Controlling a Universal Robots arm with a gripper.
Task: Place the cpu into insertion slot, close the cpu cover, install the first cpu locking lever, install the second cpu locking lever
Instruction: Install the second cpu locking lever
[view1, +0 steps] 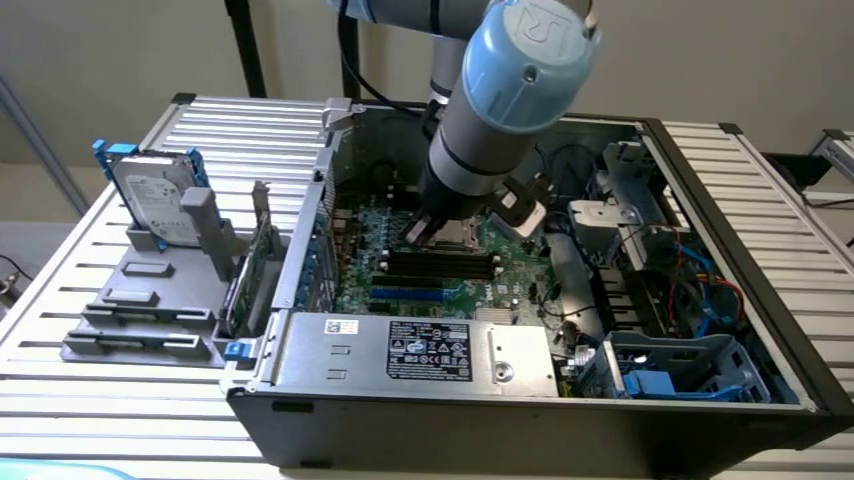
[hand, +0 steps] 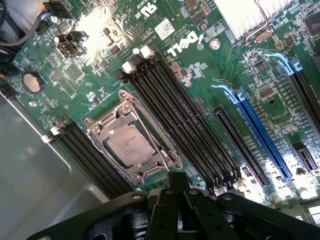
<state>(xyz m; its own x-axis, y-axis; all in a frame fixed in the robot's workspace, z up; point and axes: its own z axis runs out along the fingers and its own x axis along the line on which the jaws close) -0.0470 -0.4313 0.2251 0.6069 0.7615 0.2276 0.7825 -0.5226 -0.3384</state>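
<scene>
The cpu (hand: 131, 145) lies flat in the insertion slot (hand: 95, 131), silvery top up, on the green motherboard. The cpu cover (hand: 159, 150) is folded down over it, and its silvery frame rings the chip. Thin metal levers run along the frame's edges; whether they are latched I cannot tell. My gripper (hand: 177, 182) hangs just above the board beside one corner of the socket, black fingers shut together with nothing between them. In the exterior view my gripper (view1: 441, 225) is low inside the open computer case, right over the insertion slot (view1: 467, 238).
Long black memory slots (hand: 175, 115) flank the socket on both sides. A blue expansion slot (hand: 260, 135) lies further off. The grey power supply box (view1: 414, 350) sits at the case's front, a blue drive cage (view1: 681, 370) and cables at the exterior view's right, a hard drive (view1: 154, 200) outside at the exterior view's left.
</scene>
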